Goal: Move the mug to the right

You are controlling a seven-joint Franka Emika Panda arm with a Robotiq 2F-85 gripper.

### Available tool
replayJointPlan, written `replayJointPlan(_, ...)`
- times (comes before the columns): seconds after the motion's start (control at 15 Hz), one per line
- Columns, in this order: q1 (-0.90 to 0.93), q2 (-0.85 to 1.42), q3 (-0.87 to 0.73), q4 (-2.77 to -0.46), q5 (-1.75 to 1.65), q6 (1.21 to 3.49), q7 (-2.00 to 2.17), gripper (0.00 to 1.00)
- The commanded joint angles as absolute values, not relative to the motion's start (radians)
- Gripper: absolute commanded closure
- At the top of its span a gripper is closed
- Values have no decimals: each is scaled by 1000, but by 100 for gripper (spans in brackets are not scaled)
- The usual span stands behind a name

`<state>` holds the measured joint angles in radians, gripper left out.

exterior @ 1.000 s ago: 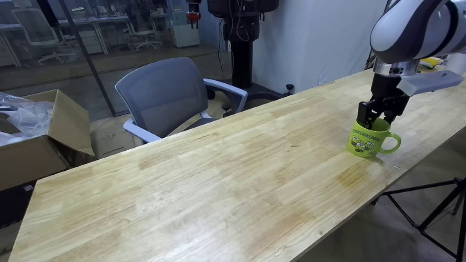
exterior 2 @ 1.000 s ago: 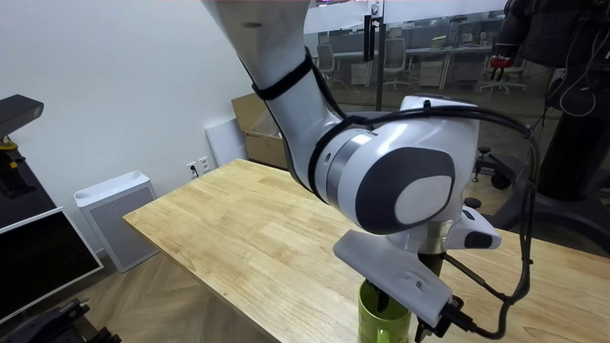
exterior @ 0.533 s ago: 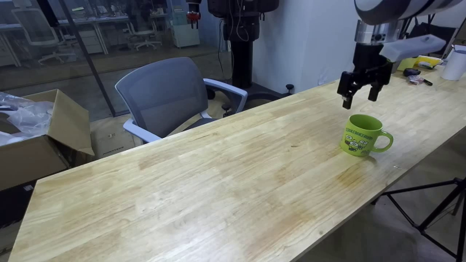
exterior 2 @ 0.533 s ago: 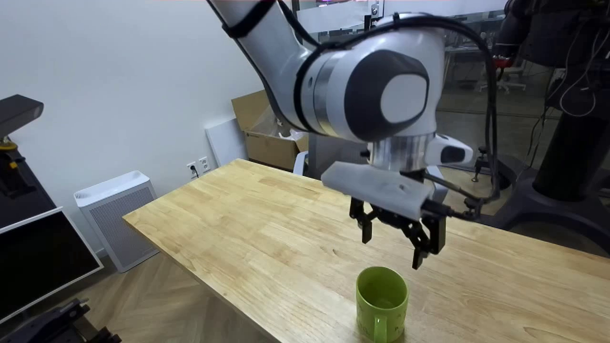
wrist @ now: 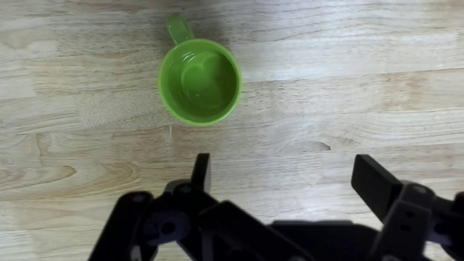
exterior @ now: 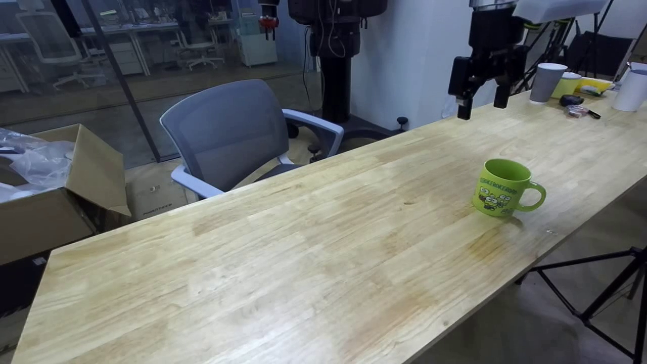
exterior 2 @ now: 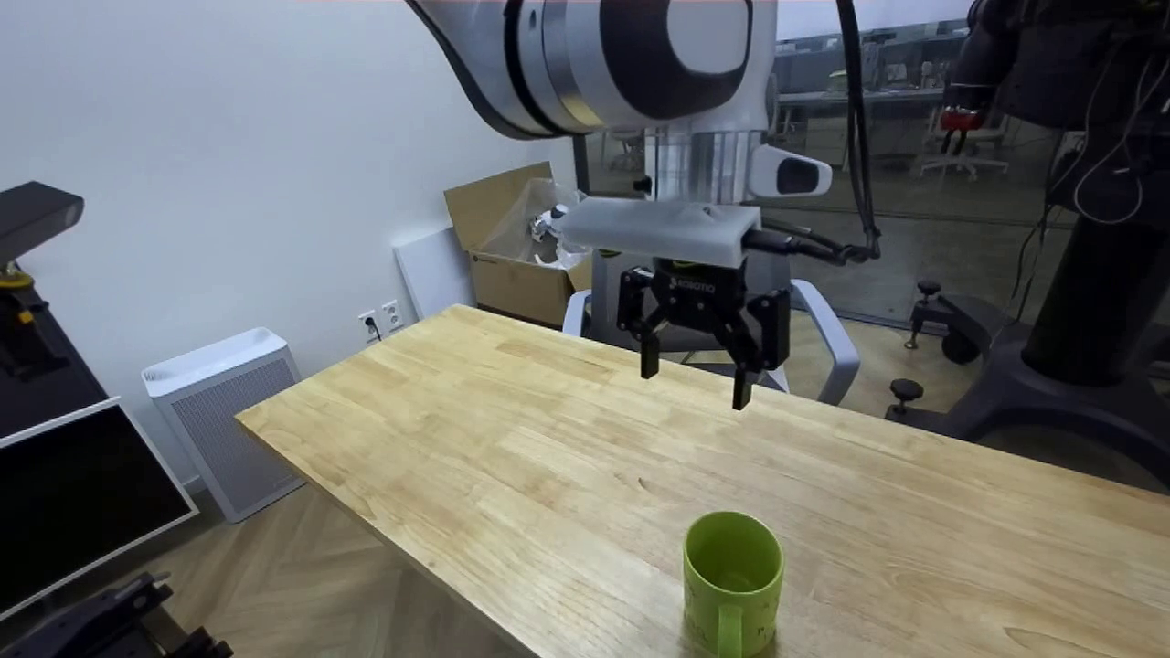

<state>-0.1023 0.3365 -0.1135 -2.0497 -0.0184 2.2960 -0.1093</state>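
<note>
Nearest in the wrist view is the claw [wrist: 284, 156]: its two fingers [wrist: 375, 185] are spread wide with nothing between them, and they hang in the air over the table [exterior: 303, 253], off to one side of the mug [wrist: 199, 83] and not touching it. I guess the mug is already put down where it should go, and the job now is to take the claw well clear, though I can't tell whose right is meant. To do that well, go up first, then away, slow and smooth, with the fingers wide, and never low over the mug, or a bump may tip it. Lower down, the mug stands upright on the table, near one long edge. Its mouth looks up, so its up-and-down line is straight. Its handle [wrist: 179, 29] sticks out toward that same edge, leaning a little left in the wrist view, so from above its longest line runs through bowl and handle, across the table's wood lines more than along them. Farther off, past the other long edge, is a chair [exterior: 227, 136], and a grey cup [exterior: 547, 83] stands farther along the table.
</note>
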Motion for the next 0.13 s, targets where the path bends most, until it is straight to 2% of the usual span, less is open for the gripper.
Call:
replayJointPlan(0.0, -112, 337, -104, -2048, -23, 2293, -106, 0)
replayJointPlan(0.07, -113, 337, -105, -2048, -24, 2292, -106, 0)
